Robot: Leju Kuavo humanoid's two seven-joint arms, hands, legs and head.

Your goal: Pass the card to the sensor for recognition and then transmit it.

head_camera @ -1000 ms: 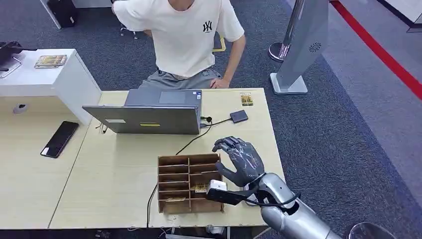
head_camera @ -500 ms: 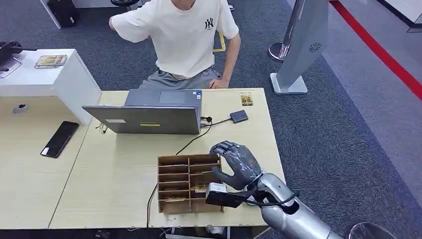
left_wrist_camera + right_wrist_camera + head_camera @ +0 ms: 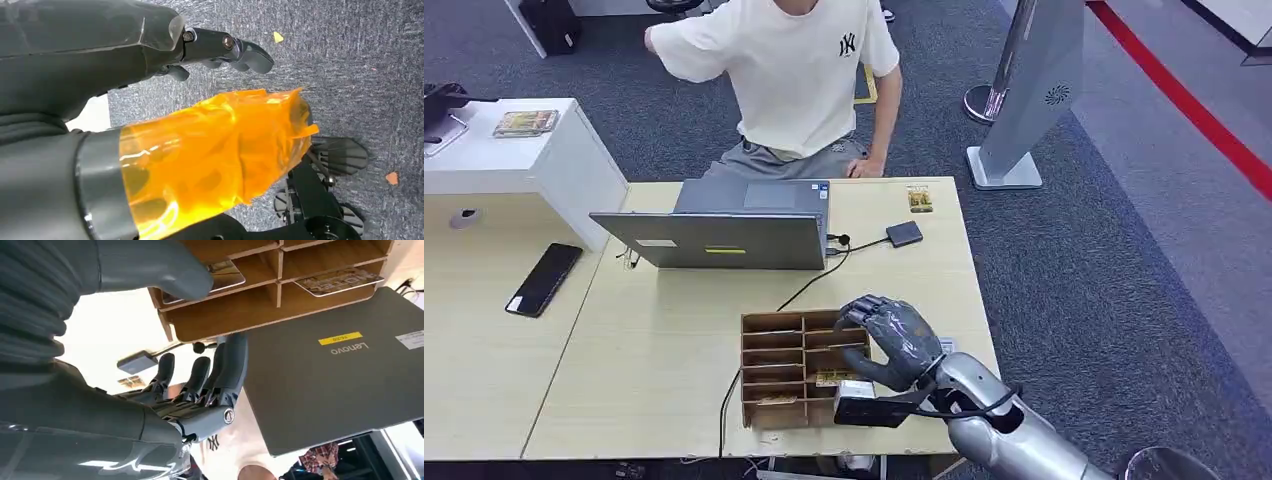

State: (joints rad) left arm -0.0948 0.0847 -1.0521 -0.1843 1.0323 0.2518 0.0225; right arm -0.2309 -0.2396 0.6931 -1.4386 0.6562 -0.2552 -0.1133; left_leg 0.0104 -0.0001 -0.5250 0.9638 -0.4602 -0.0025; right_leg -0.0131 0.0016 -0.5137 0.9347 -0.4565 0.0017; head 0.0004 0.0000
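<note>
Right hand point(image 3: 892, 337) hangs over the right side of the wooden slotted rack point(image 3: 769, 352) at the near edge of the light wood table point(image 3: 654, 350), fingers curved downward toward the right-hand slots. In the right wrist view the thumb point(image 3: 165, 270) lies against a card point(image 3: 226, 274) lying in one slot, while the fingers point(image 3: 220, 372) stretch out apart from it, with nothing between them and the thumb. No grip on the card shows; the hand reads as unclenched and holding nothing.

A second card point(image 3: 339, 279) lies in a neighbouring slot of the rack. In the head view a card point(image 3: 828, 379) shows in a slot beside the hand.

Behind the rack, a grey laptop point(image 3: 724, 238) stands open with its lid back toward the robot; a black cable point(image 3: 809, 285) runs from its side past the rack to the table's near edge. A small dark sensor pad point(image 3: 904, 234) lies to the right of the laptop, and a further card point(image 3: 919, 199) near the far edge. A black phone point(image 3: 544, 279) lies on the adjoining table to the left.

A person in a white shirt point(image 3: 794, 70) sits across the table.

Left hand point(image 3: 150, 125) hangs above grey carpet, its thumb wrapped in orange film, dark fingers point(image 3: 235, 50) extended, holding nothing.
</note>
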